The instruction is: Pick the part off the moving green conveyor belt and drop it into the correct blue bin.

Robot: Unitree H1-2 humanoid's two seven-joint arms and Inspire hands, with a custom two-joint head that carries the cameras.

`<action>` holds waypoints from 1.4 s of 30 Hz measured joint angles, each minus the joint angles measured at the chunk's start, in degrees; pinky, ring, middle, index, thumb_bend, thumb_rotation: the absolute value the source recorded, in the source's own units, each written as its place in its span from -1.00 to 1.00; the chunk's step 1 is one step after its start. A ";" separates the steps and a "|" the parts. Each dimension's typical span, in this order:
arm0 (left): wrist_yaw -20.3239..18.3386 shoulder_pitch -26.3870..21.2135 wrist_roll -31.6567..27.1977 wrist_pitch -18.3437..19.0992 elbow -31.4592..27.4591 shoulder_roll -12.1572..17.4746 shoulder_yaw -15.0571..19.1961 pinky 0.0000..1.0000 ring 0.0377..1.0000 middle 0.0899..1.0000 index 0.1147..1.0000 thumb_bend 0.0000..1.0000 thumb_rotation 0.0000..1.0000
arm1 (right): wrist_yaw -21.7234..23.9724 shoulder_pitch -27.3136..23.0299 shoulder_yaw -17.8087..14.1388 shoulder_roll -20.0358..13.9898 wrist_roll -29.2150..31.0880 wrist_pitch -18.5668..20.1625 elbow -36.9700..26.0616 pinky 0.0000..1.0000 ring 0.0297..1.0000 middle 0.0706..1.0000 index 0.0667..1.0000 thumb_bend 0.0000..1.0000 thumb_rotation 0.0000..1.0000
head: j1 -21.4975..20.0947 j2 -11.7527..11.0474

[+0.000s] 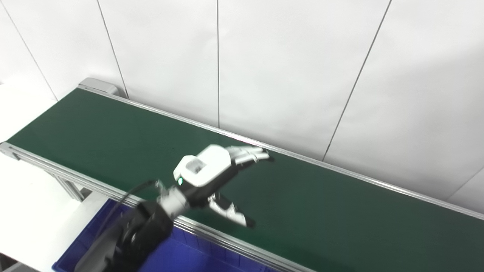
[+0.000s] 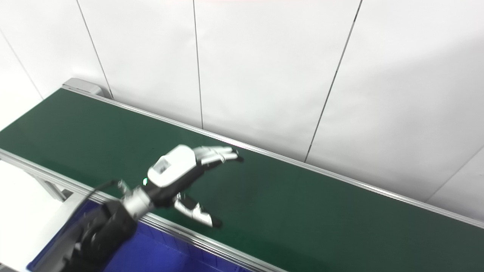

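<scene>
Part is nowhere visible on the green conveyor belt [image 1: 113, 128]; my left hand [image 1: 215, 170] hovers above it, fingers spread, holding nothing; the pick and the drop into the blue bin [image 1: 181, 257] both remain, I judge.

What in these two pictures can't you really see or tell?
- The part: none shows on the green belt in either view.
- Blue bin: cut off by the bottom edge and hidden behind the belt's rail and the arm.
- Left hand: open, blurred.
- Right hand: out of view.
- Belt's right end: cut off.
</scene>
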 measured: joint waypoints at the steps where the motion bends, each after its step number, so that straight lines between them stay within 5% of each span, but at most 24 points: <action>1: -0.88 -0.79 0.38 0.12 0.79 0.62 -0.24 0.70 0.77 0.75 0.65 0.93 -0.42 | -0.01 0.01 0.01 0.02 -0.04 0.00 -0.04 1.00 0.97 0.97 1.00 0.45 1.00 | -0.09 0.17; 12: -3.84 -5.50 3.93 0.08 17.64 5.07 -4.67 0.79 0.79 0.76 0.67 1.00 -0.33 | -0.15 0.99 0.13 0.33 -0.55 0.50 -1.53 1.00 0.95 0.94 1.00 0.48 1.00 | -1.05 1.14; 19: -3.75 -8.73 3.89 -0.59 23.00 6.66 -6.93 0.85 0.83 0.78 0.69 1.00 -0.30 | -0.13 1.53 0.32 0.34 -0.44 1.25 -2.51 1.00 0.94 0.93 1.00 0.52 1.00 | -1.41 1.67; 35: -1.51 -9.74 4.91 -0.11 25.44 8.57 -8.00 0.83 0.82 0.77 0.66 1.00 -0.38 | -0.14 2.19 0.46 0.46 -0.90 2.07 -3.43 1.00 0.93 0.92 1.00 0.55 1.00 | -1.85 2.20; 42: -3.34 -10.66 7.68 0.41 25.02 10.81 -9.26 0.62 0.65 0.60 0.49 1.00 -0.36 | -0.13 2.23 0.50 0.44 -0.90 2.14 -3.47 1.00 0.91 0.90 1.00 0.56 1.00 | -2.02 2.37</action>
